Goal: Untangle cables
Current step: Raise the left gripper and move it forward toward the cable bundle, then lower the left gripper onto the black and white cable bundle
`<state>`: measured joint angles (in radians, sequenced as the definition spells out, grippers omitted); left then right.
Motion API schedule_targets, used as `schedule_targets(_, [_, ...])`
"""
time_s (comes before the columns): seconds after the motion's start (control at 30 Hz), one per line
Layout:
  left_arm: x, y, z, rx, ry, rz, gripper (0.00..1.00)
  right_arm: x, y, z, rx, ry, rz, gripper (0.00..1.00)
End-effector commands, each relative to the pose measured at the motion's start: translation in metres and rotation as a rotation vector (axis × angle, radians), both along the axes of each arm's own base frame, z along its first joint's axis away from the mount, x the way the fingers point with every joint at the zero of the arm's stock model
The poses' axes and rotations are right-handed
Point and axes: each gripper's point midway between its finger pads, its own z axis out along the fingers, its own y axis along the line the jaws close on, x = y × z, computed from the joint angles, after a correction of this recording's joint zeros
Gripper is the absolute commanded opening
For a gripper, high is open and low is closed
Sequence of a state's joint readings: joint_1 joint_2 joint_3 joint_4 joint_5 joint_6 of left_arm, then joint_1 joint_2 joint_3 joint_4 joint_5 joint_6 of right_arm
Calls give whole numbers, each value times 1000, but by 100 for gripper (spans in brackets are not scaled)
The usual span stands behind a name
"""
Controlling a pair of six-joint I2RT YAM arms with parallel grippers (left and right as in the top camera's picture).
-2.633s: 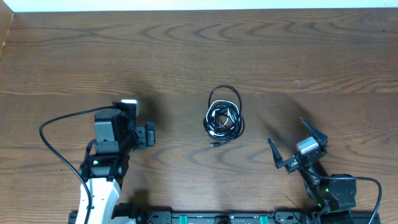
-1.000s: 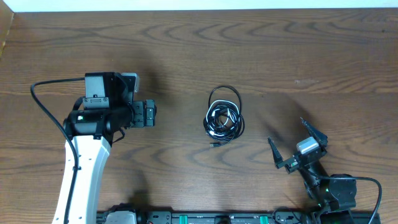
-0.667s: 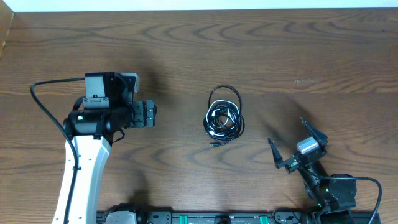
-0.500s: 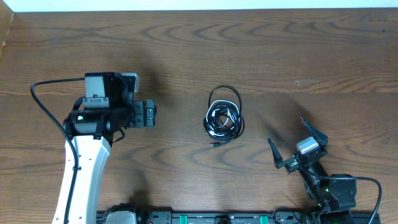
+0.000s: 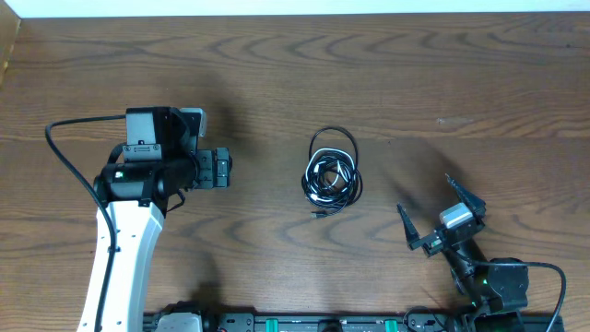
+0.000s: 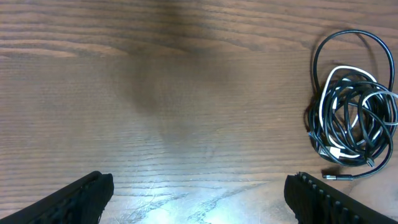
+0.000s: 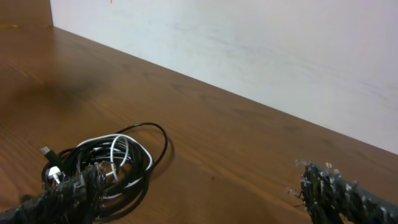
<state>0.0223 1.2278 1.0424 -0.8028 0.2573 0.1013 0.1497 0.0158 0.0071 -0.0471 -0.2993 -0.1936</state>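
Note:
The cables lie in one tangled bundle on the wooden table, black cords with one white cord looped among them and a small plug at the lower edge. The bundle also shows at the right of the left wrist view and at the lower left of the right wrist view. My left gripper is open and empty, left of the bundle and apart from it. My right gripper is open and empty, to the lower right of the bundle.
The wooden table runs to a white wall at the back. A thick black arm cord loops left of the left arm. A rail with green fittings lines the front edge.
The left arm has moved up and away from the front edge since the earliest frame, and has held still for the last second. The right arm and cables have not moved.

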Motion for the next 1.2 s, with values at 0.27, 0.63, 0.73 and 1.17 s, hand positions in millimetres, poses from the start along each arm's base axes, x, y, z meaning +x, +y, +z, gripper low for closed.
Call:
schedule_targets(0.27, [5,-2,9,-12,-24,1,93,0,-1,-1,-13,-2,-6,99])
schedule_targets(0.63, [10,-8,13,-40,-50,-17,93,0,-1,-1,-13,-2,-6,99])
schedule_targets(0.73, [12,-13,13,-66,-49,-31,93,0,-1,-1,-13,-2,-6,99])
schedule_targets(1.17, [20,-43,0,-61,-35,-137,93,0,-1,-1,-13,-2,-6,99])
